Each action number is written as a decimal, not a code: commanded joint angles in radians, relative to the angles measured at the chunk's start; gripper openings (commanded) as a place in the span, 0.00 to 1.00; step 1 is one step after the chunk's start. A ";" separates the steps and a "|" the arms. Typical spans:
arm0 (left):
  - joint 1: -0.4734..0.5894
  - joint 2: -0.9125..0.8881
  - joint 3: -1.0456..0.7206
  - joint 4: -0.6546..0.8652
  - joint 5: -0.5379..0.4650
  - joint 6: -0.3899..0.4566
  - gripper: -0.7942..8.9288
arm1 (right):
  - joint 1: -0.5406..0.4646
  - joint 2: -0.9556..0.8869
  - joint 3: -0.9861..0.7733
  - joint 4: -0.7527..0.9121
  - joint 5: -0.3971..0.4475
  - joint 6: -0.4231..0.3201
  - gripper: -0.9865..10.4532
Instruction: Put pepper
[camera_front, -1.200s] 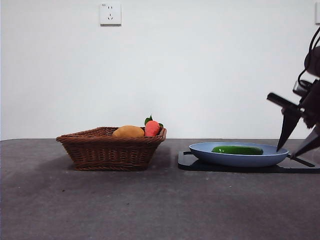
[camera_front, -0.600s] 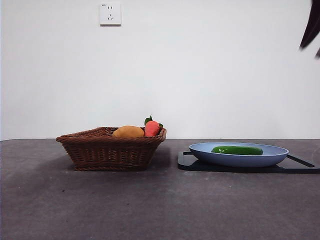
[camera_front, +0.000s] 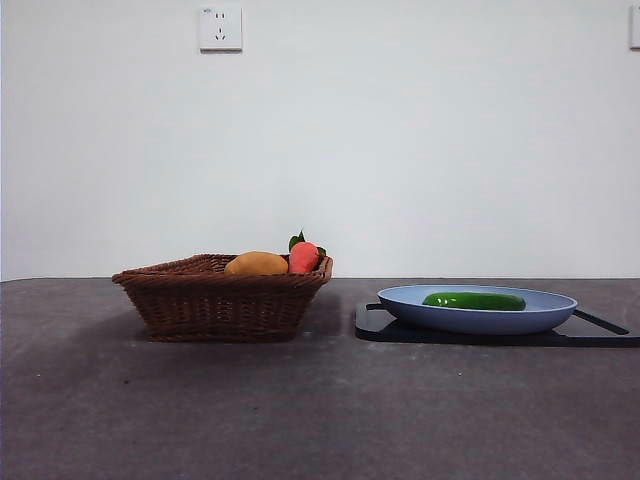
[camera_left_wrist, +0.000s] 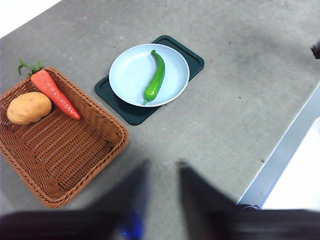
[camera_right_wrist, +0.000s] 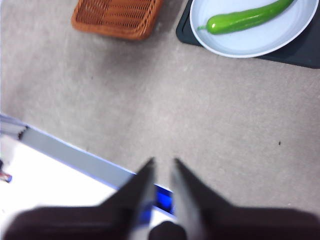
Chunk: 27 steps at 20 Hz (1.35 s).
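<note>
1. Pepper (camera_left_wrist: 155, 76) lying inside the blue plate (camera_left_wrist: 125, 75), lengthwise across its middle; also seen in the front view (camera_front: 474, 300) and the right wrist view (camera_right_wrist: 247, 18).
2. Plate resting on a dark mat (camera_left_wrist: 131, 112), just beside the basket (camera_left_wrist: 75, 165) on the desk (camera_front: 320, 420).
3. Basket holding a carrot (camera_left_wrist: 54, 91) and a yellow-brown potato-like item (camera_left_wrist: 28, 107); no pepper in it.
4. Left hand (camera_left_wrist: 161, 172) high above the desk, jaws a narrow gap apart, nothing between them.
5. Right hand (camera_right_wrist: 163, 172) likewise raised, well apart from the plate, jaws slightly parted and empty.
6. Neither arm visible in the front view.
7. Judged progress: placing looks done, with the pepper settled in the plate and released; nothing obvious left beyond parking the arms.
</note>
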 joint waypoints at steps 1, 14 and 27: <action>-0.007 0.010 0.019 0.004 0.000 0.007 0.09 | 0.003 0.006 0.018 0.001 -0.001 -0.036 0.09; -0.007 0.010 0.019 0.028 -0.001 0.007 0.09 | 0.002 0.008 0.018 0.005 0.002 -0.027 0.10; 0.394 -0.245 -0.070 0.421 -0.036 0.190 0.09 | 0.002 0.010 0.018 0.005 0.002 -0.027 0.10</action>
